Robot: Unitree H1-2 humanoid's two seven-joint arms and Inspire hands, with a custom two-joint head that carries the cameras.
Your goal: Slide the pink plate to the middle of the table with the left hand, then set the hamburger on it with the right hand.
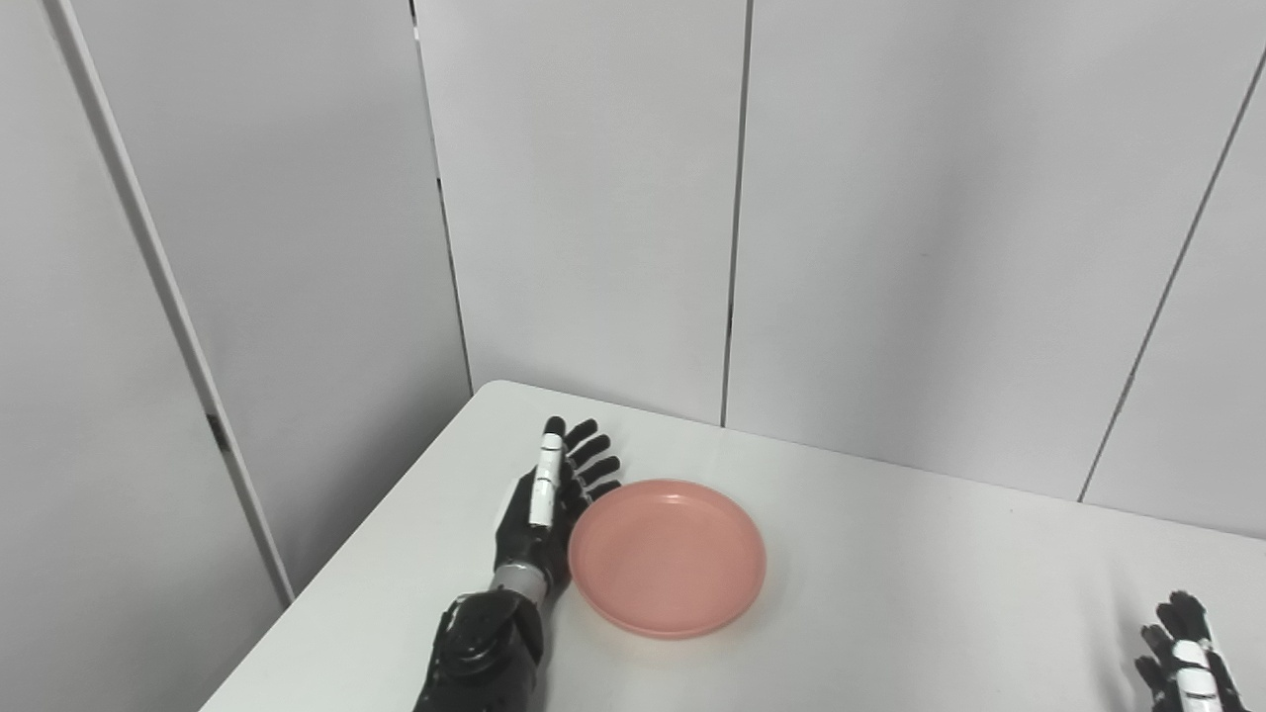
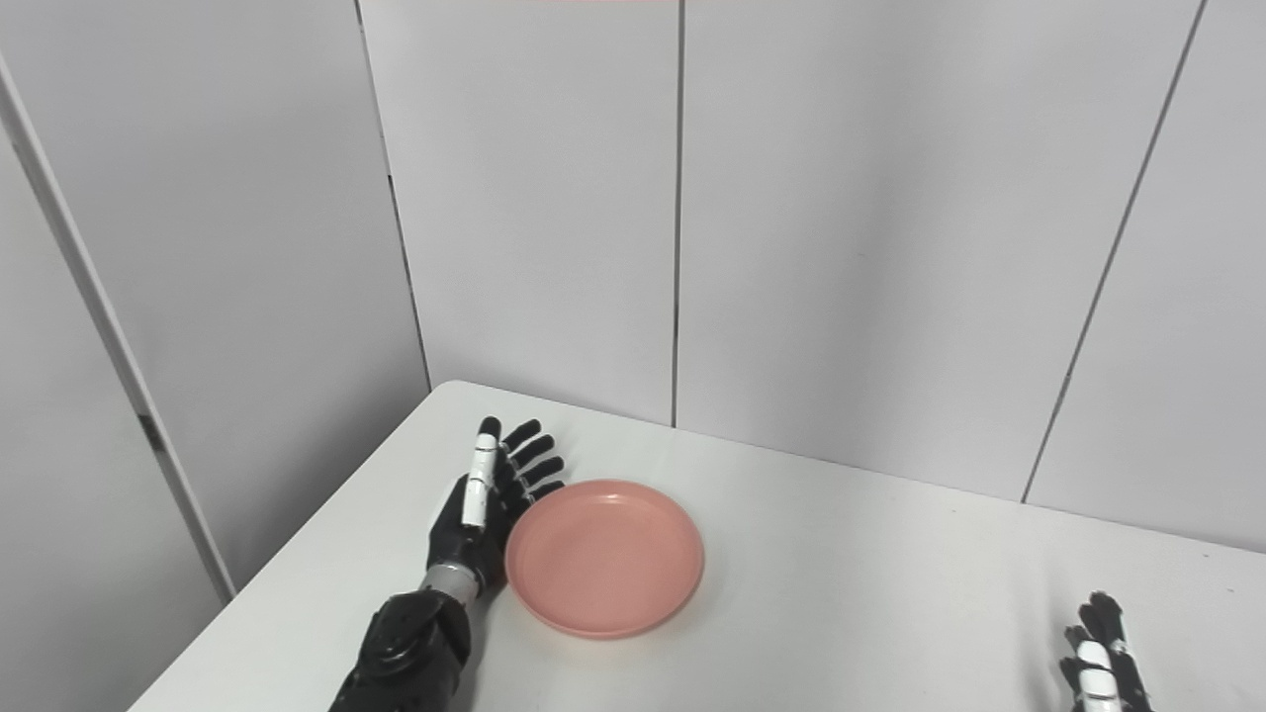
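Observation:
A round pink plate (image 1: 667, 554) lies on the left part of the white table (image 1: 890, 554), with nothing on it. My left hand (image 1: 549, 504) stands on its edge right against the plate's left rim, fingers stretched out and apart, holding nothing. My right hand (image 1: 1187, 658) shows only partly at the bottom right corner, fingers extended, resting near the table's front. No hamburger is in either view.
Grey wall panels (image 1: 593, 198) close off the table at the back and on the left. The table's left edge (image 1: 346, 554) runs diagonally just beside my left arm.

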